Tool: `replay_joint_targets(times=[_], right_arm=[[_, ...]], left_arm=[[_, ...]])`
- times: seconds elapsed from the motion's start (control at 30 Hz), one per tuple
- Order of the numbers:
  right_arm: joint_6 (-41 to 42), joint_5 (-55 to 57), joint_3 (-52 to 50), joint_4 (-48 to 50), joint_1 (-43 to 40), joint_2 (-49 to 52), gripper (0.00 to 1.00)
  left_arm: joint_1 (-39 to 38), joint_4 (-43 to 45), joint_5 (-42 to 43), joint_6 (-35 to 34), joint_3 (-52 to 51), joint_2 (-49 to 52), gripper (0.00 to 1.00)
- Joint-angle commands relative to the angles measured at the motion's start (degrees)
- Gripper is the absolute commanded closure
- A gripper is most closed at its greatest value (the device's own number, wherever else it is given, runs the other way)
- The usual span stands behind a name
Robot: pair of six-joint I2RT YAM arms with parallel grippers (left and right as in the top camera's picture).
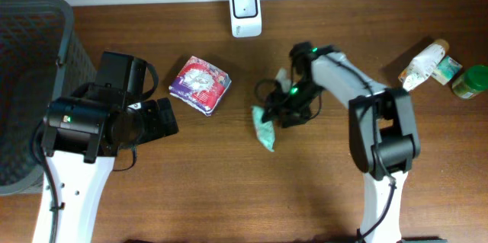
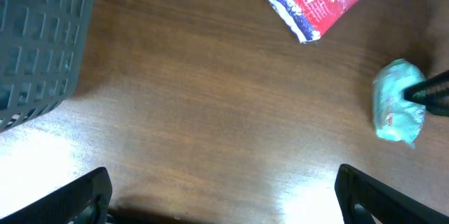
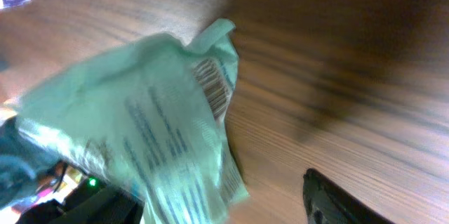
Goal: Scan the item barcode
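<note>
Overhead, the pale green crinkly plastic packet [image 1: 264, 129] lies on the brown wooden table [image 1: 221, 190] directly under the right pincer [image 1: 278, 113]; it looks light, limp and slippery, probably best pinched at a sealed edge, clear of the code. From the left wrist, the left pincer [image 2: 224, 203] is spread wide and empty, the packet well ahead of it, off to one side. From the right wrist, the jaws stand apart: the packet rests against one finger, bare table between it and the other finger [image 3: 344, 197], its barcode [image 3: 214, 92] facing the camera
</note>
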Motion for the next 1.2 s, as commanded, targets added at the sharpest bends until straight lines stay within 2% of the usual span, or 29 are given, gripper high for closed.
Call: replay_joint_targets(times=[0.0,0.1,0.23,0.3,0.37,0.47,0.53,0.63,0.67,0.73,0.83,1.0,1.17], right_arm=[[-3.2,10.6,12.4,-8.8,-2.4,-1.4,0.25],[-8.0,10.4,17.1,-15.7,-0.1,-1.4,0.26],[-7.8,11.9,17.1,-14.8,6.4,-1.4,0.25],[-3.5,15.9,17.0,-13.6,7.8,-1.3,0.15],[-3.3,15.9,16.8,-13.4,7.9,-1.2,0.06],[-3.0,15.3,16.5,-13.0,9.3,-1.2,0.06],[5.5,26.5,16.6,-12.0,13.0,-1.2,0.06],[12.1,34.9,16.6,-8.4,19.8,-1.2,0.06],[15.3,38.5,16.6,-6.9,22.4,-1.2,0.07],[21.8,44.0,16.5,-4.5,26.6,-1.0,0.15],[24.5,44.6,16.5,-0.9,30.4,1.4,0.27],[24.8,43.6,16.5,-1.1,31.5,5.2,0.32],[24.7,53.8,16.4,-5.4,31.5,6.1,0.33]], left_arm=[[-0.2,0.1,-0.4,-0.5,0.2,-0.2,0.01],[-0.2,0.1,-0.4,-0.5,0.2,-0.2,0.01],[-0.2,0.1,-0.4,-0.5,0.2,-0.2,0.01],[-0.2,0.1,-0.4,-0.5,0.2,-0.2,0.01],[-0.2,0.1,-0.4,-0.5,0.2,-0.2,0.01],[-0.2,0.1,-0.4,-0.5,0.2,-0.2,0.01],[-0.2,0.1,-0.4,-0.5,0.2,-0.2,0.01],[-0.2,0.1,-0.4,-0.5,0.2,-0.2,0.01],[-0.2,0.1,-0.4,-0.5,0.2,-0.2,0.01],[-0.2,0.1,-0.4,-0.5,0.2,-0.2,0.01],[-0.2,0.1,-0.4,-0.5,0.2,-0.2,0.01],[-0.2,0.1,-0.4,-0.5,0.2,-0.2,0.01],[-0.2,0.1,-0.4,-0.5,0.2,-0.2,0.01]])
